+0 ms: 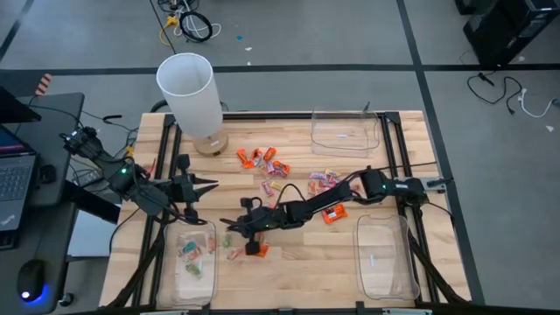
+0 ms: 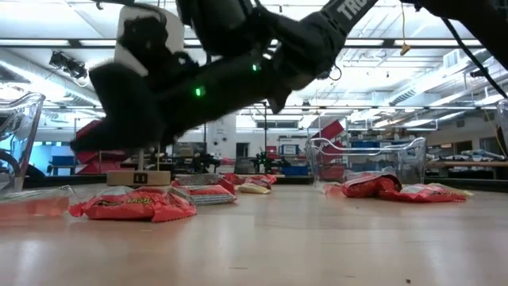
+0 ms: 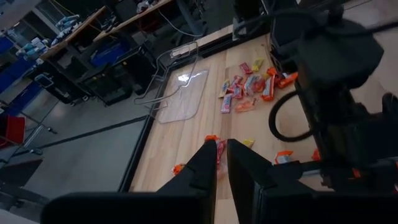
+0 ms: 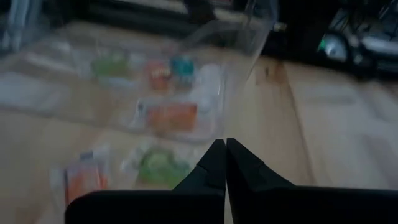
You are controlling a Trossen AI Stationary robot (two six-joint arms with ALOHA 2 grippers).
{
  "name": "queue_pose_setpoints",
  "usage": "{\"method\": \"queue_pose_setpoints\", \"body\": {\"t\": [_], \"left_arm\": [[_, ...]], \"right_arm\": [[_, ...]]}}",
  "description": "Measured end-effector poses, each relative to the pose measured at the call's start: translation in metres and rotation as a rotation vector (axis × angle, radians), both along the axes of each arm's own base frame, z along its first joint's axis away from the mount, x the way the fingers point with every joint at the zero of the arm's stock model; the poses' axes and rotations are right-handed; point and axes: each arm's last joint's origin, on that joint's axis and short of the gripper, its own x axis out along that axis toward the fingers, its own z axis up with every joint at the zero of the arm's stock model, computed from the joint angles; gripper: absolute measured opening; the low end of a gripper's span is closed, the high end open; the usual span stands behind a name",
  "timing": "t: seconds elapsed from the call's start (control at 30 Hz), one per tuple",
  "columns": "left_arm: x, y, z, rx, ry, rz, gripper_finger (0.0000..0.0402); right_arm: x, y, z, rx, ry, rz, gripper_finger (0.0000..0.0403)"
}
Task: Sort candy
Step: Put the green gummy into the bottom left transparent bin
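Observation:
Candy lies loose mid-table: orange pieces [image 1: 262, 160], pink-and-yellow ones [image 1: 322, 179], and an orange piece [image 1: 255, 249] near the front. More candy [image 1: 194, 258] lies in the clear tray [image 1: 179, 280] at the front left. My right gripper [image 1: 229, 226] reaches across to that tray's right side. It hovers above the table, shut, with nothing between its fingers [image 4: 211, 163]. Ahead of it lie a green candy [image 4: 158, 168] and an orange one [image 4: 84, 180]. My left gripper [image 1: 213, 185] waits at the left, raised, its fingers [image 3: 208, 165] a narrow gap apart and holding nothing.
A tall white cylinder [image 1: 188, 87] on a wooden base stands at the far left. One clear tray [image 1: 346, 131] sits at the far right and another [image 1: 385, 258] at the front right. Some candy lies between the two front trays.

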Motion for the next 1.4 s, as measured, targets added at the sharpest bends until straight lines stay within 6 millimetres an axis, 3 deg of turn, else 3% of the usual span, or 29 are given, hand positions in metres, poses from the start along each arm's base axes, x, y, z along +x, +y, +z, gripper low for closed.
{"method": "queue_pose_setpoints", "body": {"t": [0.23, 0.37, 0.57, 0.7, 0.83, 1.07, 1.23, 1.4], "left_arm": [[0.000, 0.000, 0.000, -0.019, -0.006, 0.007, 0.0042], [0.002, -0.005, -0.002, -0.164, 0.016, -0.066, 0.0042], [0.015, -0.026, -0.018, -0.474, 0.206, -0.241, 0.0042], [0.029, -0.038, -0.039, -0.488, 0.353, -0.229, 0.0031], [0.048, -0.048, -0.057, -0.455, 0.414, -0.187, 0.0008], [0.075, -0.052, -0.077, -0.473, 0.496, -0.096, 0.0002], [0.099, -0.053, -0.076, -0.505, 0.548, -0.066, 0.0001], [0.111, -0.051, -0.090, -0.537, 0.728, -0.057, 0.0001]], "right_arm": [[0.000, -0.001, -0.001, 0.022, 0.018, 0.011, 0.0000], [-0.006, -0.002, -0.002, -0.006, 0.122, 0.009, 0.0000], [-0.036, 0.007, 0.047, -0.166, 0.312, -0.028, 0.0000], [-0.071, 0.002, 0.081, -0.239, 0.398, -0.092, 0.0000], [-0.113, -0.011, 0.107, -0.189, 0.385, -0.166, 0.0000], [-0.164, -0.026, 0.112, -0.013, 0.182, -0.237, 0.0000], [-0.176, -0.028, 0.103, 0.032, 0.097, -0.241, 0.0000], [-0.178, -0.029, 0.100, 0.037, 0.084, -0.241, 0.0000]]}}
